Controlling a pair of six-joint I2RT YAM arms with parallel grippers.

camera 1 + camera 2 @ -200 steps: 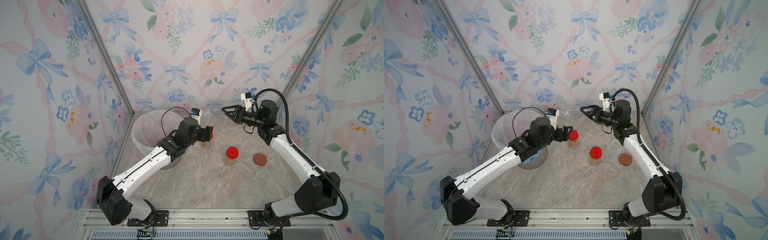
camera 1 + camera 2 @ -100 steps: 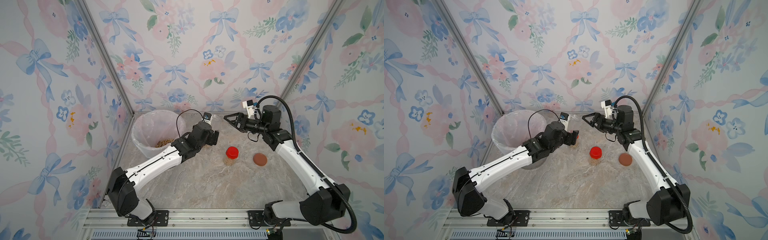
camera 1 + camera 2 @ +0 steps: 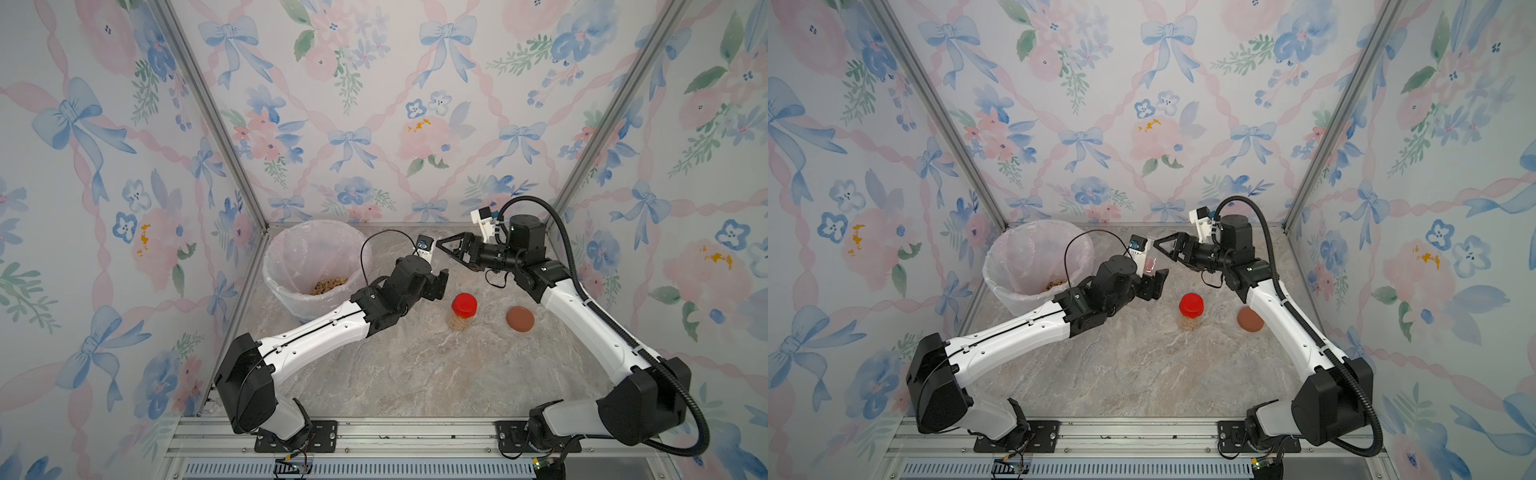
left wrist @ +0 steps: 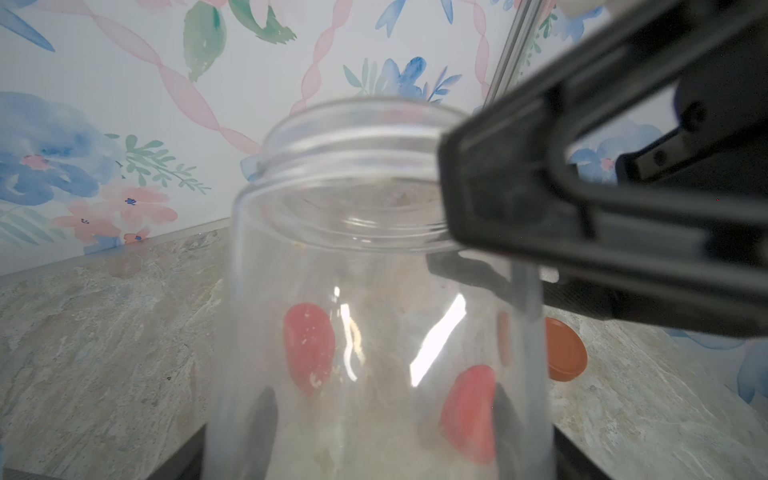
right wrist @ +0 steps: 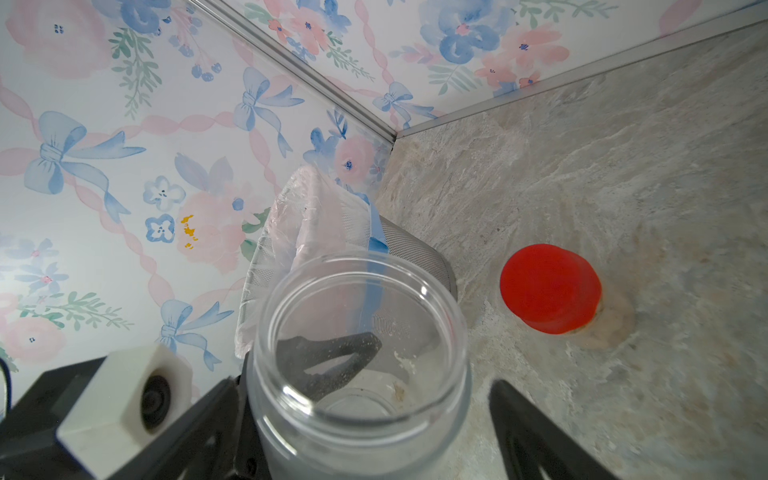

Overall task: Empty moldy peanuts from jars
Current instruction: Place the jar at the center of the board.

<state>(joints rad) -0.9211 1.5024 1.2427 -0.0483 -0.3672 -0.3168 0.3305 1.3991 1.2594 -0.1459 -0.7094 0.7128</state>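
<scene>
Clamping the lower body of the open jar [image 5: 361, 332], a wide cylinder of clear smooth plastic, the left gripper [image 3: 1153, 279] turns its threaded mouth toward the right gripper [image 3: 446, 247]. The right gripper's black jaws stand apart on either side of that mouth; I cannot tell whether either one touches the rim.

The right wrist view looks straight down the jar. It shows no nuts, only pale dusty residue at the bottom, with a dark finger [image 5: 328, 357] of the left gripper visible through the wall. The left wrist view shows the ribbed screw neck from behind.

Only the top views show the moldy peanuts [image 3: 330, 286], a tan heap inside the grey mesh bin [image 5: 419, 253] behind the left wrist, which has a crinkled pinkish liner. Near the left fingertips the slim red-lidded jar [image 3: 464, 303] stands upright on the marble-patterned tabletop [image 3: 415, 374], holding more nuts. Past it a flat round brown lid [image 3: 519, 318] lies beside the right forearm.
</scene>
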